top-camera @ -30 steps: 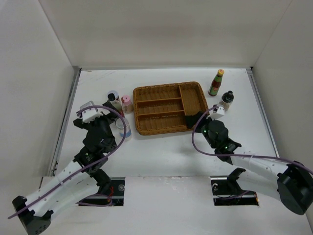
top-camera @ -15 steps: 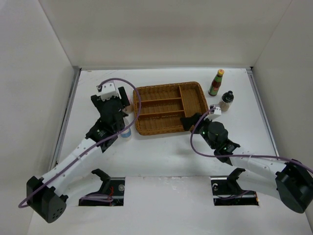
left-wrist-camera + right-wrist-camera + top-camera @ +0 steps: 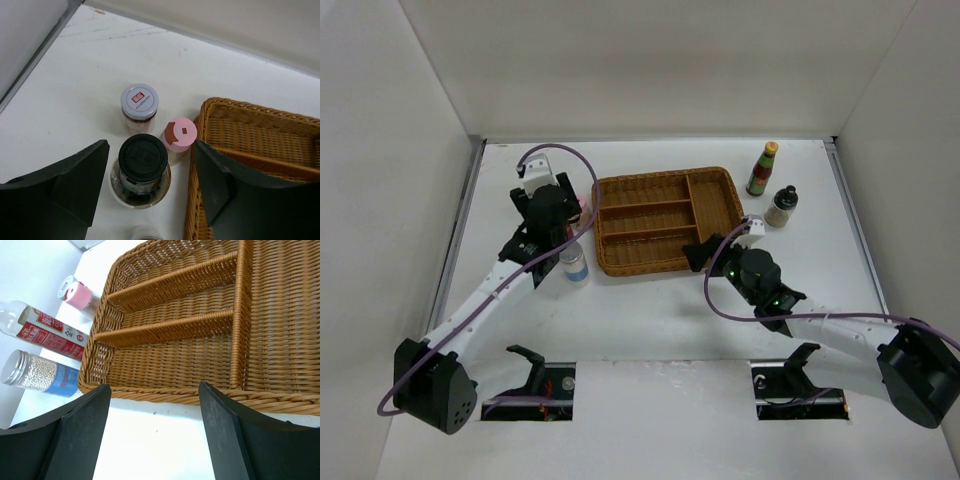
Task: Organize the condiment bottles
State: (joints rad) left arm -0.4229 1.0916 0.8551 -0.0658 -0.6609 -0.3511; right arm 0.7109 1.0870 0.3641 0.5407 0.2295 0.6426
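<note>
My left gripper (image 3: 150, 150) is open and hangs over the bottle cluster left of the wicker tray (image 3: 665, 218). Between its fingers stands a clear black-capped bottle (image 3: 142, 159). Just beyond it are a pink-lidded jar (image 3: 178, 135) and a lilac-lidded jar (image 3: 139, 101). A silver-lidded jar with a blue label (image 3: 574, 265) stands nearer. In the top view the left gripper (image 3: 563, 222) hides most of the cluster. My right gripper (image 3: 695, 255) is open and empty at the tray's near edge (image 3: 165, 397). A red sauce bottle (image 3: 762, 168) and a black-capped shaker (image 3: 781, 207) stand right of the tray.
The tray's compartments hold nothing. The right wrist view shows the pink-lidded jar (image 3: 77, 294), a clear bottle with a red label (image 3: 47, 327) and the silver-lidded jar (image 3: 37, 374) by the tray's left side. White walls enclose the table.
My left arm has swung from the near left out over the bottle cluster beside the tray. My right gripper has barely moved at the tray's near edge.
</note>
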